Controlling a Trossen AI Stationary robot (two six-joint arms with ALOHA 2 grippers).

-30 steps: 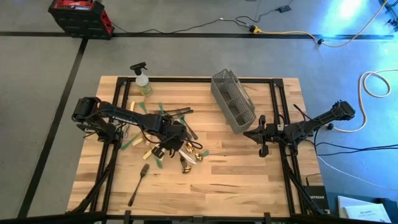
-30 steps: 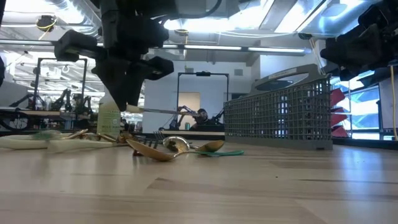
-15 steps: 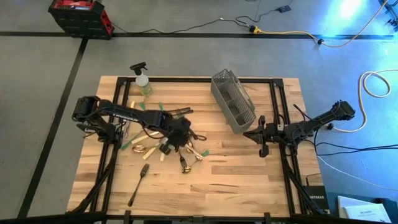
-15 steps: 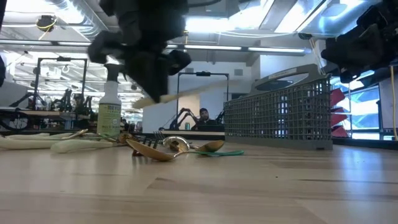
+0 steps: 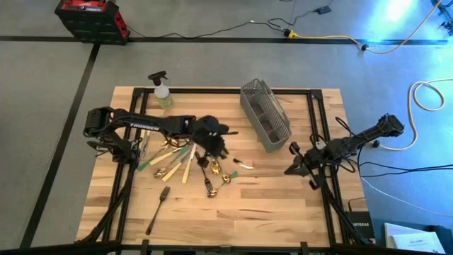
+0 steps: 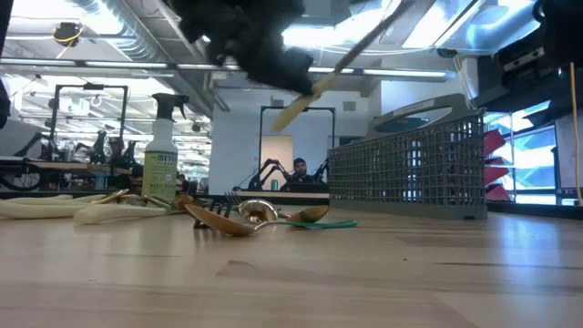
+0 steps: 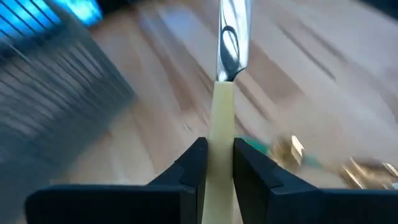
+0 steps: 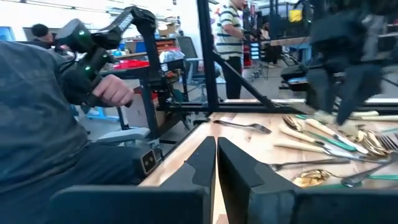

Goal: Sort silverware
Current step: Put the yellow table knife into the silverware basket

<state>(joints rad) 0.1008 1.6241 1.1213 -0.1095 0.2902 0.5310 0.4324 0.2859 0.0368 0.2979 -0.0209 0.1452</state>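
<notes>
Left claw (image 7: 219, 163) grips a cream-handled knife (image 7: 225, 81) aloft between the silverware (image 5: 185, 164) pile and the caddy (image 5: 265, 115), apparently still empty; most pieces remain on the tabletop (image 5: 269, 205). Right claw (image 8: 216, 163) waits, closed.

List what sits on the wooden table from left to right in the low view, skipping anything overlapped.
Cream-handled utensils lying flat → clear spray bottle with a green label → shiny gold spoon → grey mesh caddy.
</notes>
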